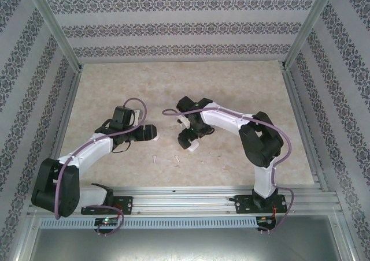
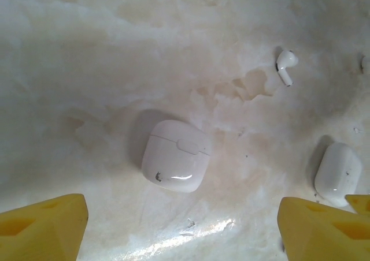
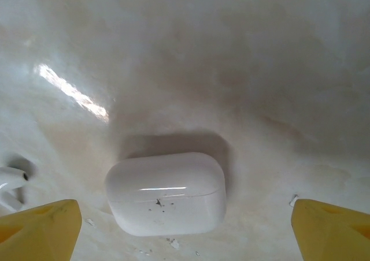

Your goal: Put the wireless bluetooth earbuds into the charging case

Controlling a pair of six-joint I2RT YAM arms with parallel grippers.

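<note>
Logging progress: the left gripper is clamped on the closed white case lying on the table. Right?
No. The left gripper is open, its fingers clear on either side of the closed white case, which does lie on the table; the left wrist view shows this.

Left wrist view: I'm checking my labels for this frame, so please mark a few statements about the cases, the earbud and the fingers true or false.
1. The yellow fingers stand wide apart. True.
2. The middle case has its lid closed. True.
3. The fingers grip that case. False: they touch nothing, and the case lies on the table ahead of them.
4. An earbud lies loose on the table, beyond the case. True.
5. There is one case here. False: a second case lies near the picture's right edge.
</note>
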